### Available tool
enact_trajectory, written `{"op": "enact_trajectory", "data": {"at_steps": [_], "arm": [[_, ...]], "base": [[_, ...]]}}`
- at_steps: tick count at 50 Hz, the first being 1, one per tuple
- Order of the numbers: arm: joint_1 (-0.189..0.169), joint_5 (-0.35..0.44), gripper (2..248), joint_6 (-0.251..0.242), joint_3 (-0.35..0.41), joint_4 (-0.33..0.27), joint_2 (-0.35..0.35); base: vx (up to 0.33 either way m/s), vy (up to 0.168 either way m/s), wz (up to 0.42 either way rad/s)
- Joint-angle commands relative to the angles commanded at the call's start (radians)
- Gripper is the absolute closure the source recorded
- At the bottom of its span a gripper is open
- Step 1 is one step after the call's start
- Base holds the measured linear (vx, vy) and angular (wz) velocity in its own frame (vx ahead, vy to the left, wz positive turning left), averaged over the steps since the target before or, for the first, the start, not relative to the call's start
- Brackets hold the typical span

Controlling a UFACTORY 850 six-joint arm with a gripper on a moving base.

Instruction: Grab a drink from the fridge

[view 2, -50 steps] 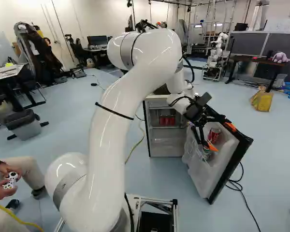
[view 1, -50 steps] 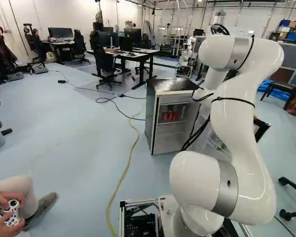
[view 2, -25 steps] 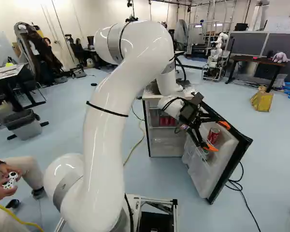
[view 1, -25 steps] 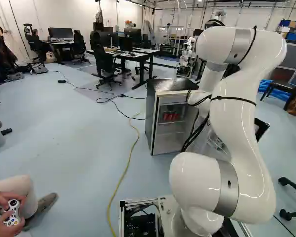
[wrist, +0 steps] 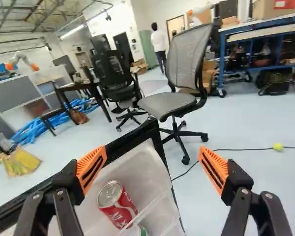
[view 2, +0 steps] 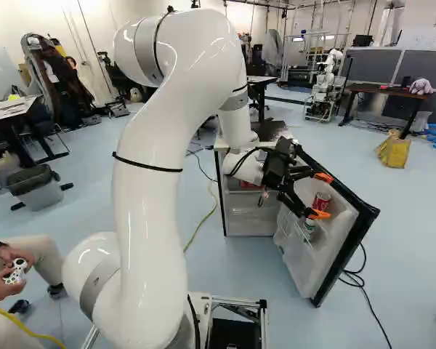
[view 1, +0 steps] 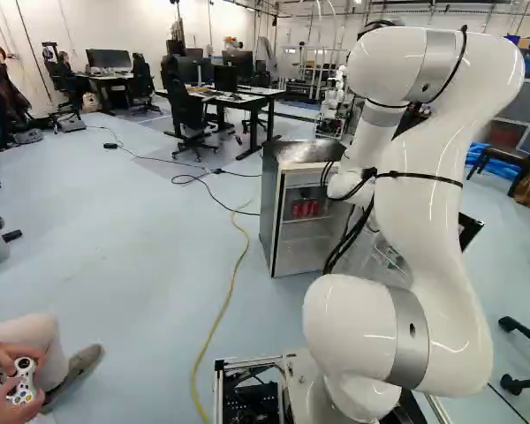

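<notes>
Your gripper (view 2: 321, 195) has its fingers spread wide, nothing pinched between the orange pads (wrist: 92, 168). Wrist view: you have a red soda can (wrist: 119, 204) in the bin of the open fridge door (wrist: 140, 164), between the two finger lines but nearer one finger, clear of both pads. A green-and-silver can (view 2: 309, 228) sits just beside it in the same door. More red cans (view 1: 305, 208) stand on a shelf inside the fridge cabinet (view 1: 272, 212). Beyond the door, you see a gray mesh office chair (wrist: 187, 56).

Green-and-white can (wrist: 143, 231) cut off by wrist view's edge.
</notes>
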Motion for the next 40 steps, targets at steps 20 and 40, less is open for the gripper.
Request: {"op": "enact_trajectory", "data": {"at_steps": [20,40], "arm": [[0.053,-0.023,3,0.000,0.151,-0.214,0.090],[0.097,-0.053,3,0.000,0.276,-0.421,0.173]], "base": [[0.000,0.000,0.000],[0.000,0.000,0.000]]}}
